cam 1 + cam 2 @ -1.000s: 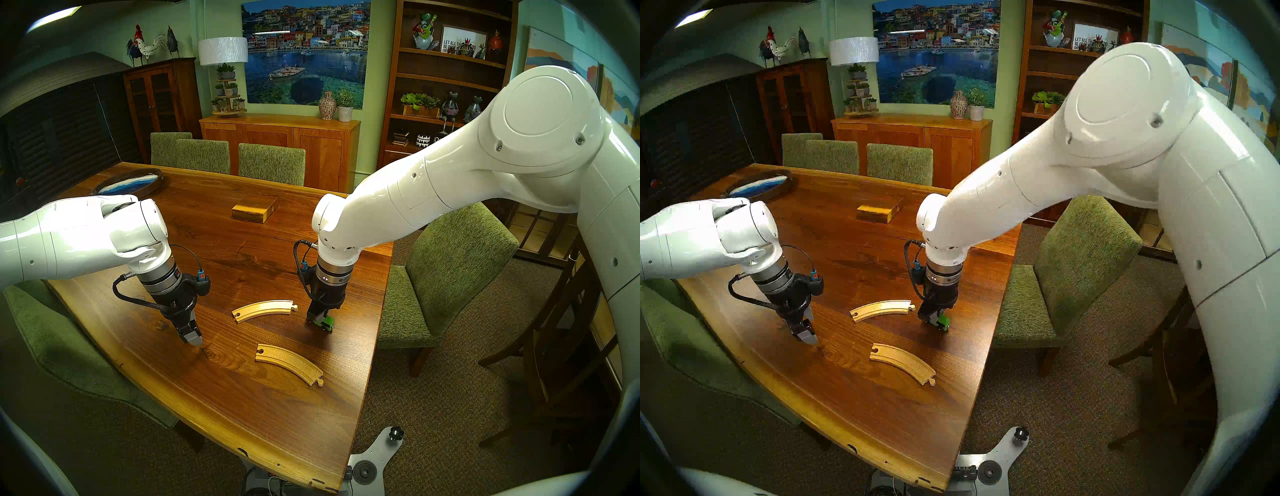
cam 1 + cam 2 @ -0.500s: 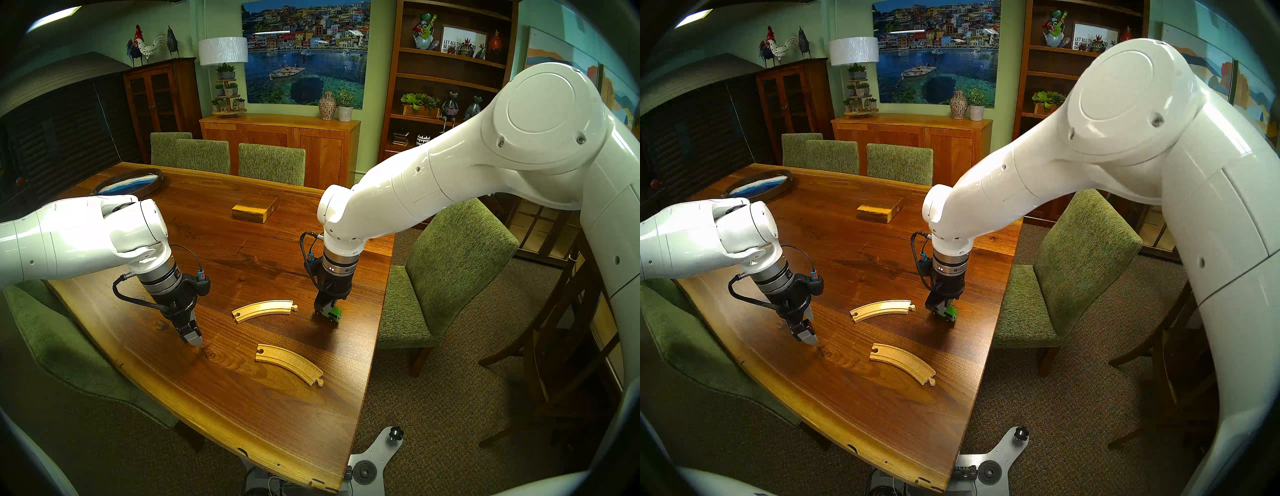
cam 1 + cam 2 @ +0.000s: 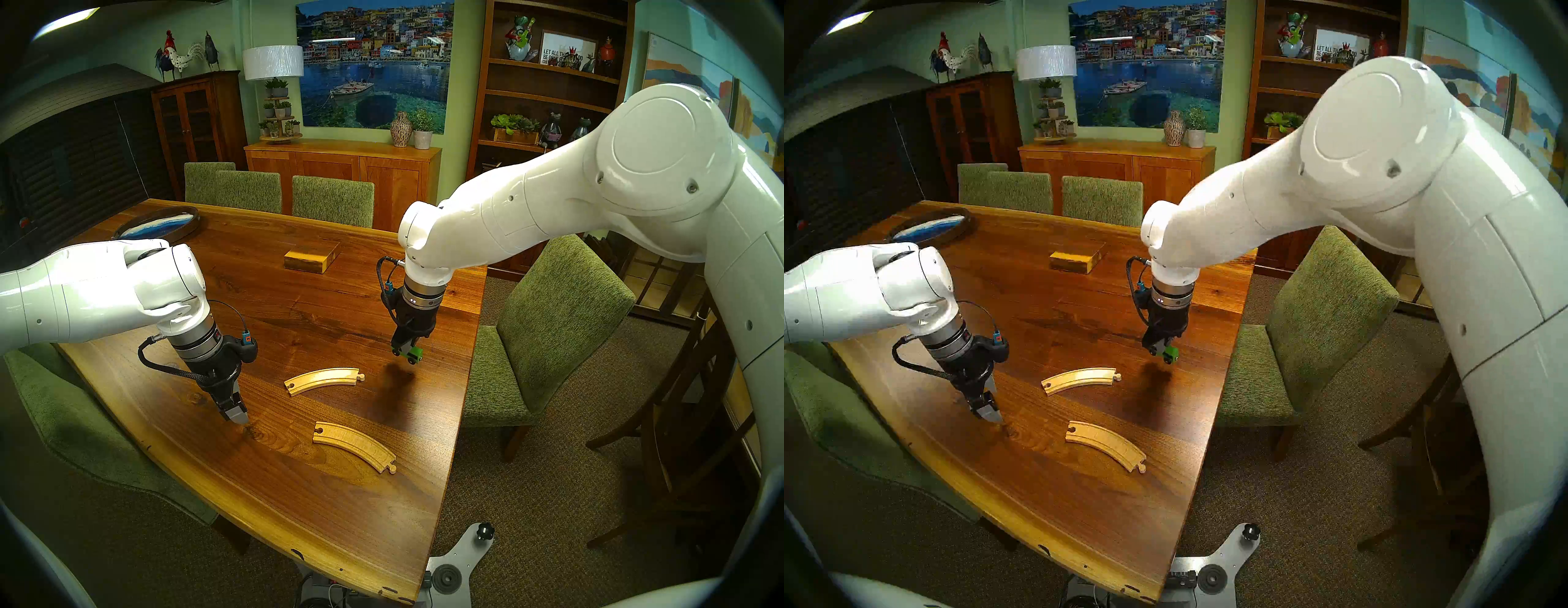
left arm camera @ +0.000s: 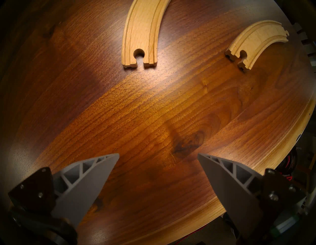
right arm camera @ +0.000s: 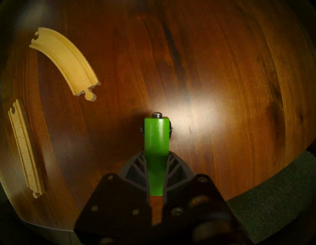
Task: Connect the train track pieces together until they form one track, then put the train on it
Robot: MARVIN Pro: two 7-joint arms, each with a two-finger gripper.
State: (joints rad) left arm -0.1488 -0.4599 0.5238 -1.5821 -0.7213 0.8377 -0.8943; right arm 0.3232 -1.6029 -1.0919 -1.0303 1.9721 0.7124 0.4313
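Observation:
Two curved pale wooden track pieces lie apart on the table: the far piece (image 3: 323,379) (image 3: 1081,379) (image 4: 142,32) (image 5: 65,59) and the near piece (image 3: 355,445) (image 3: 1106,443) (image 4: 256,44) (image 5: 25,147). My right gripper (image 3: 405,350) (image 3: 1159,348) (image 5: 156,171) is shut on the green train (image 3: 412,353) (image 3: 1169,353) (image 5: 156,142) and holds it in the air, to the right of the far piece. To the left of both pieces, my left gripper (image 3: 237,418) (image 3: 992,416) (image 4: 158,154) hangs open and empty just over the table.
A rectangular wooden box (image 3: 312,257) sits mid-table and a round dark tray (image 3: 157,225) lies at the far left. Green chairs (image 3: 551,331) stand around the table. The table's right edge (image 3: 466,382) is close to the right gripper.
The right gripper closed on the train and lifted it off the table, moving up and slightly right. The left arm and both track pieces stayed put.

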